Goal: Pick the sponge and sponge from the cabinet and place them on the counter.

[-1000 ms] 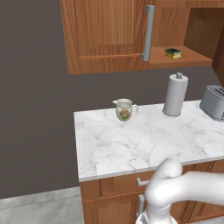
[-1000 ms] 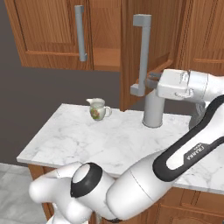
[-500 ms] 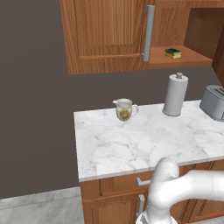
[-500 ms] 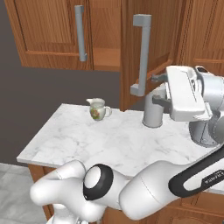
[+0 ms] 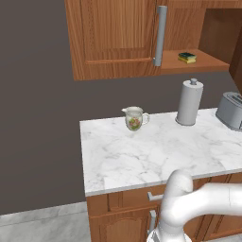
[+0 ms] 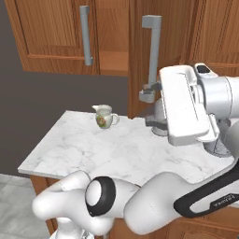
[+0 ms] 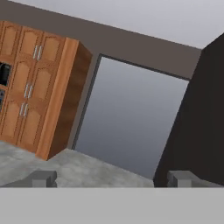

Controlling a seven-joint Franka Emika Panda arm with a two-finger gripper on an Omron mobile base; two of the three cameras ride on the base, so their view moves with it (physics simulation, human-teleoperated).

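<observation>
yellow sponge w/ dark green top (image 5: 187, 57) sits on shelf of reddish-brown wooden wall cabinet (image 5: 118, 38) (door open). two-finger gripper (image 7: 111, 178) spread wide, nothing between fingers, well away from it. white marble counter (image 5: 142, 153) holds floral jug (image 5: 134, 118).

Floral jug (image 5: 134, 118), paper-towel roll (image 5: 189, 102), grey toaster (image 5: 230, 110), well apart.

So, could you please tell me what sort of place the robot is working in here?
Most likely a home kitchen: a white marble counter on brown wooden base cabinets, a reddish-brown wooden wall cabinet above it, and a grey metal toaster beside a paper-towel roll.
</observation>
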